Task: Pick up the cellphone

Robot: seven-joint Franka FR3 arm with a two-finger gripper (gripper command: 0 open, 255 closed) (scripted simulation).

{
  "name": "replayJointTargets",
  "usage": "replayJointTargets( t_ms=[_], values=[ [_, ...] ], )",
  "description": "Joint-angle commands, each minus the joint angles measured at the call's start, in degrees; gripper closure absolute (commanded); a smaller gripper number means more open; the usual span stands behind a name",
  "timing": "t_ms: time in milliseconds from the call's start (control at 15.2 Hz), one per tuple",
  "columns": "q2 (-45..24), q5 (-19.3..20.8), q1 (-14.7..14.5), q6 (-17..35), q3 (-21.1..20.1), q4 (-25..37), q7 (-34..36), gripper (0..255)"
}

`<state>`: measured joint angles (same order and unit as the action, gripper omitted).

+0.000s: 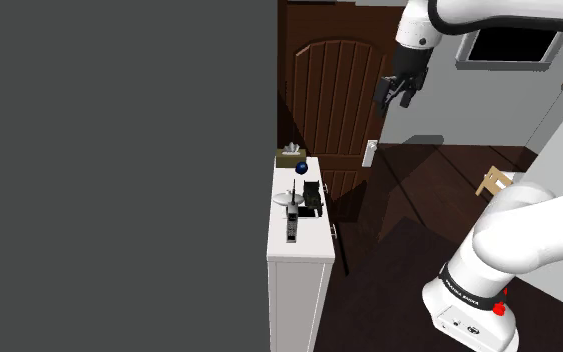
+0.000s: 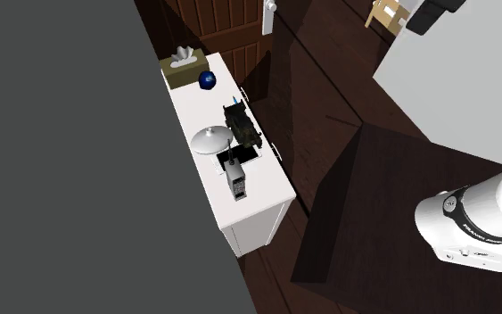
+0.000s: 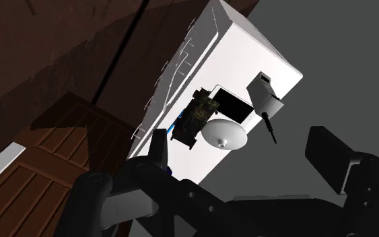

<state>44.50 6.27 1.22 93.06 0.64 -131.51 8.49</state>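
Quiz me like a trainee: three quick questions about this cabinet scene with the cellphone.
1. True or false: the gripper hangs clear of the white cabinet, touching nothing on it.
2. Fill in: the gripper's fingers stand ___.
3. What lies nearest the antenna cellphone? A blue ball; B tissue box; C flat black-screened device.
Key: 1 true; 2 apart (open); 3 C.

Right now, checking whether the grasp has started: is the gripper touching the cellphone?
Apart. In the shoulder view the gripper hangs high in the air, far from the cellphone, which lies on the white cabinet.
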Motion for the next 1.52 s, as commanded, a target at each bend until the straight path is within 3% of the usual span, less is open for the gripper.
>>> replayJointTargets(
  t_ms=[0, 726, 1452],
  values=[
    [0.0, 0.0, 0.0, 0.0, 0.0, 0.0, 0.0, 0],
    [-14.0, -2.5, 0.2, 16.8, -5.7, -7.0, 12.6, 0],
    [-35.7, -1.5, 0.8, 32.0, -10.4, -4.6, 25.5, 0]
  ],
)
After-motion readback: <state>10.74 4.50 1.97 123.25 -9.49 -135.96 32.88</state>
